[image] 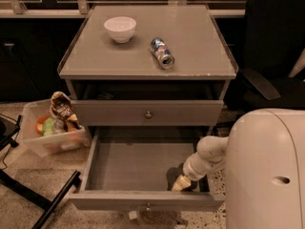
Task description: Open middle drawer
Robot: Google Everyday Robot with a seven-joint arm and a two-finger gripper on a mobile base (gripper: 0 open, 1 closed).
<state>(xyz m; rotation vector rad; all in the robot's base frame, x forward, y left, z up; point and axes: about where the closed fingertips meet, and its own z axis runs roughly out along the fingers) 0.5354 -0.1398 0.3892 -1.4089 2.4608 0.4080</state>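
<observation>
The middle drawer [138, 166] of the grey cabinet is pulled far out toward me. Its plain grey interior shows and holds nothing. Its front panel [119, 200] runs along the bottom of the view, with a small round knob [148, 206]. My gripper [180, 185] is inside the drawer at its front right corner, just behind the front panel, on the end of my white arm [207, 156]. The taller top drawer [109, 112] sits above, with its own knob [148, 114]. The lowest drawer is hidden under the open one.
A white bowl [120, 28] and a can [162, 53] on its side lie on the tabletop [200, 56]. A clear bin [45, 144] of snacks stands on the floor at the left. A black chair [271, 46] is at the right, black stand legs [47, 204] are at the lower left, and my white body [267, 175] is at the lower right.
</observation>
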